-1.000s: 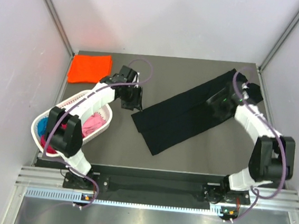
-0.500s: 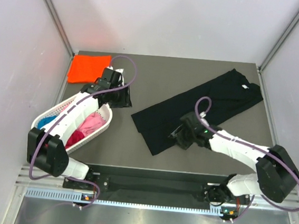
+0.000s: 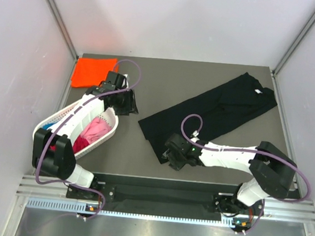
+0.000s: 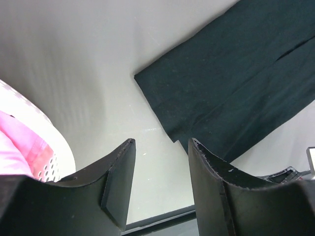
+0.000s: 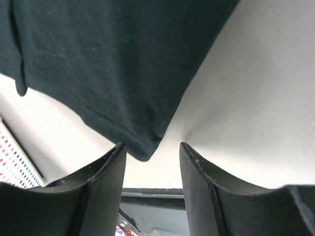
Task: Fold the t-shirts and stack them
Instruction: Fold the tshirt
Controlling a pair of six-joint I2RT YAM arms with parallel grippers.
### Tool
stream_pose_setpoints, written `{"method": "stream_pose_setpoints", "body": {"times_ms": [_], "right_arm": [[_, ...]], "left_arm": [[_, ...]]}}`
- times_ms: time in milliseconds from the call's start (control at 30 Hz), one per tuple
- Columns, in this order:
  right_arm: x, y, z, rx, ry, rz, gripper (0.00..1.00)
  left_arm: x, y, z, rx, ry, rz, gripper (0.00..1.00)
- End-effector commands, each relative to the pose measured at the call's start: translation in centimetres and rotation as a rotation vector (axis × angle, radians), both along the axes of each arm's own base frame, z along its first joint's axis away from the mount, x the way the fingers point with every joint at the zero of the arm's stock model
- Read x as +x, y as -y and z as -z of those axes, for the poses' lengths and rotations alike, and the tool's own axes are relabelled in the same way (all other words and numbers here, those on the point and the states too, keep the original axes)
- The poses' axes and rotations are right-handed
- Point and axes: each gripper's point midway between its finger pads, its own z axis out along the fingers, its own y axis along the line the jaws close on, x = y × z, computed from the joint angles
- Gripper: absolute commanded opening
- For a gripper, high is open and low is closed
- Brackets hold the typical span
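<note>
That long black soft-cloth t-shirt [image 5: 98, 64] looks light and totally floppy, so I'd pinch the hem corner [image 5: 144, 153] sitting right at the tips of the half-open, empty right gripper [image 5: 152, 147], while the left gripper [image 4: 160, 142], also half-open and empty, hovers short of the other corner.

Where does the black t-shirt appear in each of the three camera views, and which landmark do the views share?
Top external: the black t-shirt lies as a diagonal strip, right of centre.
Left wrist: it fills the upper right.
Right wrist: it fills the top and left, with one corner pointing down.
Shared landmark: the white basket, at the left in every view.
</note>
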Motion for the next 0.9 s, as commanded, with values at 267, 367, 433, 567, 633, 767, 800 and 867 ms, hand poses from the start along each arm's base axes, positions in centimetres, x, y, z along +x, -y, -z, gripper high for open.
{"method": "stream_pose_setpoints", "body": {"times_ms": [267,367,433,567,633,767,800,867], "right_arm": [[-0.8,-2.2,0.5,0.006,0.001,0.035,0.44],[-1.2,-2.6,0.8,0.005,-0.016,0.017,0.40],[-1.6,-2.4,1.0,-0.027,-0.023,0.008,0.38],[-1.7,-2.0,1.1,-0.039,-0.015,0.013,0.10],[-1.9,-1.5,0.9,-0.052,-0.008,0.005,0.00],[-2.4,0.4,0.6,-0.105,0.010,-0.042,0.00],[-2.6,0.7,0.2,-0.095,0.021,-0.048,0.00],[-3.1,1.6,-0.1,-0.092,0.036,-0.070,0.00]], "left_arm": [[1.0,0.3,-0.4,-0.016,0.027,0.003,0.52],[1.0,0.4,-0.6,-0.021,0.031,0.006,0.52],[1.0,0.3,-0.8,-0.016,0.038,0.004,0.52],[0.6,1.4,-1.5,-0.069,0.051,0.066,0.52],[0.4,1.9,-1.6,-0.095,0.047,0.087,0.53],[-0.7,3.0,-1.6,-0.146,0.027,0.155,0.54],[-1.0,3.4,-1.7,-0.167,0.025,0.172,0.54],[-1.9,4.1,-1.9,-0.188,0.026,0.193,0.55]]}}
